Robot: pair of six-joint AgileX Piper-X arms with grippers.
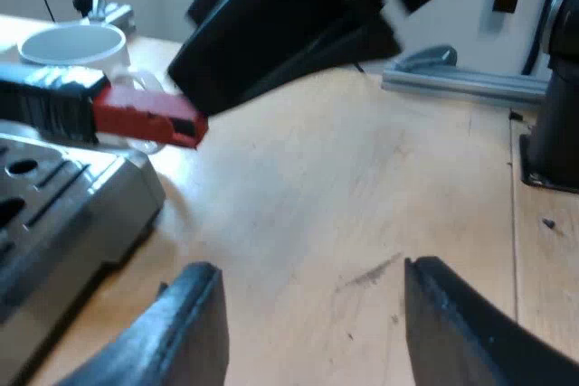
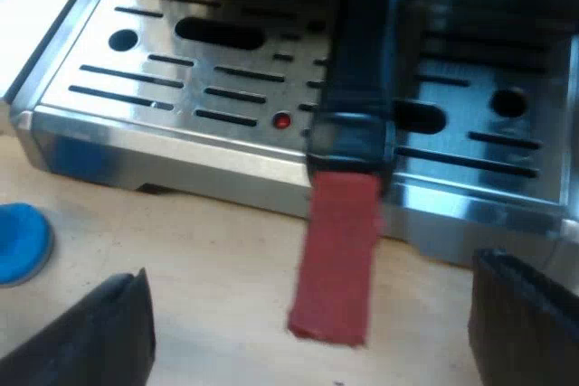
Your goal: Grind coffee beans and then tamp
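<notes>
Your right pincer [image 2: 312,277], spread empty like the left pincer [image 1: 312,270], could slip off the handle [image 2: 348,160] if closed off-centre.

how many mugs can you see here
1. A white mug stands on the table just past the holder handle's red end; more could be hidden beyond these wrist views.

A metal holder's dark handle [image 2: 360,79] juts from the front of the espresso machine [image 2: 226,146], crossing above its steel drip tray [image 2: 181,70] (slotted, with round holes and a small red dot). The handle's red end [image 2: 336,255] reaches past the tray's front edge, over the wooden tabletop [image 2: 199,268]. A round blue tamper [image 2: 20,243] sits on the wood near the tray's corner, apart from the machine.
</notes>
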